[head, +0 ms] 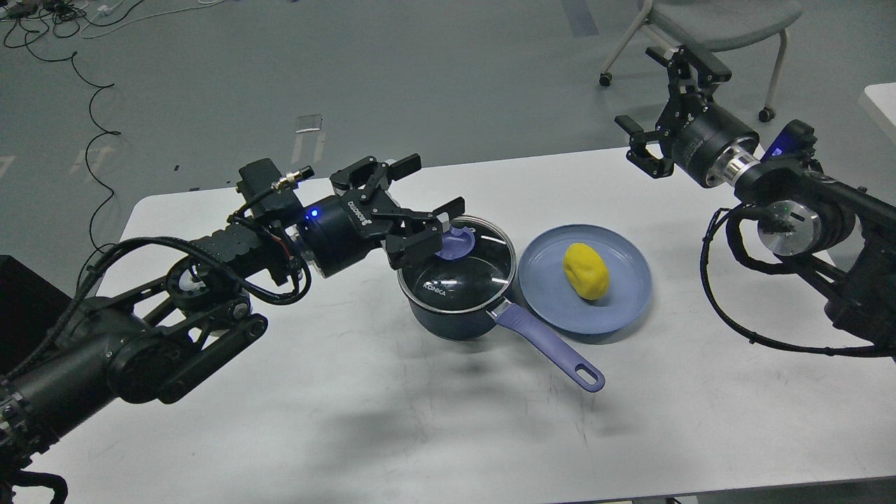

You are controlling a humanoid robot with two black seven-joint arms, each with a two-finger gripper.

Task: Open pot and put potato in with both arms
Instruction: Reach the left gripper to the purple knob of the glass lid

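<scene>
The pot (448, 318) stands mid-table with its glass lid (469, 276) on and its lavender handle (549, 346) pointing to the front right. The lid's lavender knob (458, 243) is partly covered by my left gripper (428, 187). That gripper is open, still well above the lid and holding nothing. The yellow potato (586, 271) lies on a flat blue plate (623, 311) right of the pot. My right gripper (640, 87) is open and empty, high beyond the table's far right edge.
A grey chair (721, 17) stands on the floor behind the right arm. Cables (91, 98) lie on the floor at the far left. A black box (21, 301) sits at the left edge. A white surface's corner (883, 98) shows at the right.
</scene>
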